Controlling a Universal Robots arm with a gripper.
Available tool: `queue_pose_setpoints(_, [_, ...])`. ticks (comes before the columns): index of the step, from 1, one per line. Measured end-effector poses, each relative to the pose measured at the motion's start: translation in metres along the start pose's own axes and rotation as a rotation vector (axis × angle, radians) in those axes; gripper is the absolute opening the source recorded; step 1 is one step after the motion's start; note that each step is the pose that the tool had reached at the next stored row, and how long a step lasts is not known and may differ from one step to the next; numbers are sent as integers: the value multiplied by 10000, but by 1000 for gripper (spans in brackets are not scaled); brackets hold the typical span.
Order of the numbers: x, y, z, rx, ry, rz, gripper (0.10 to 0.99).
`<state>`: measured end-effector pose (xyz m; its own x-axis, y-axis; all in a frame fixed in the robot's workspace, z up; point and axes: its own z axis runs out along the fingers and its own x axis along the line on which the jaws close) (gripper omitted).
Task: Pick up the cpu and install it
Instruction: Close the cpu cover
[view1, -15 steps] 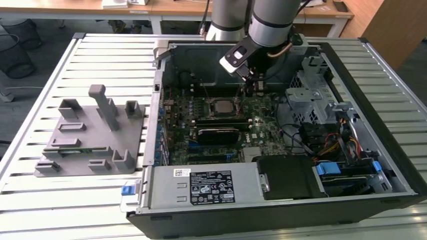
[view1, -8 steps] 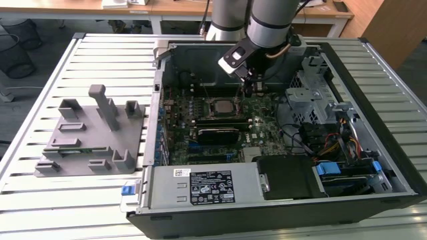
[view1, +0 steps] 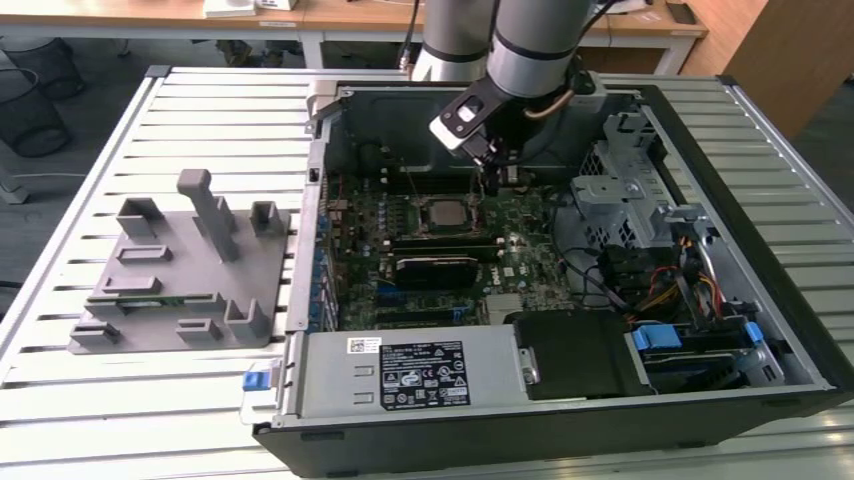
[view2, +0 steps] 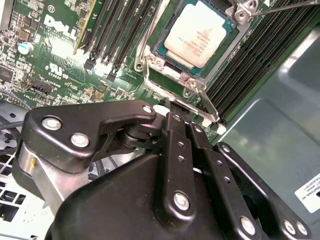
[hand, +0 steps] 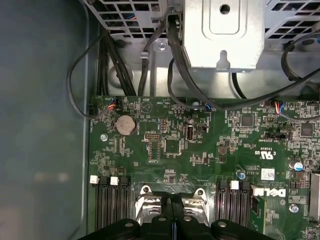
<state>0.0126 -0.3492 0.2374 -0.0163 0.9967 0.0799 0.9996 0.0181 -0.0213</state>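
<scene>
Now the gripper (view1: 497, 183) is hovering with fingers pressed together, empty, at the upper middle of the exterior view, while the cpu (view2: 197, 37) is sitting in the motherboard (view1: 527, 215) socket (view2: 150, 62) just beside it.

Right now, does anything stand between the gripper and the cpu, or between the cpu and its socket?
The cpu lies in its socket already, top uncovered. Between it and the shut gripper stands only the socket's open metal bracket.

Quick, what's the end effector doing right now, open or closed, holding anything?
End effector: closed, fingers together, nothing held; the cpu sits in its socket.
</scene>
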Motion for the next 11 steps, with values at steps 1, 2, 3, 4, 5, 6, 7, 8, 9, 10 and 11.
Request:
queue_pose_setpoints(1, [0,-8,4,0,0,1,110])
queue_pose_setpoints(2, [0,-16,7,0,0,0,110])
queue_pose_setpoints(3, [0,-25,11,0,0,0,110])
queue_pose_setpoints(4, [-1,-35,14,0,-1,0,110])
queue_pose_setpoints(5, [-1,-45,19,0,0,0,110])
queue_pose_setpoints(6, [-1,-58,23,0,-1,-1,110])
queue_pose_setpoints(7, [-1,-73,28,0,-1,0,110])
queue_pose_setpoints(8, [-1,-93,34,0,0,0,110])
queue_pose_setpoints(9, [-1,-115,41,0,0,1,110])
queue_pose_setpoints(10, [-1,-142,48,0,0,0,110])
queue_pose_setpoints(11, [-1,-177,55,0,0,-1,110])
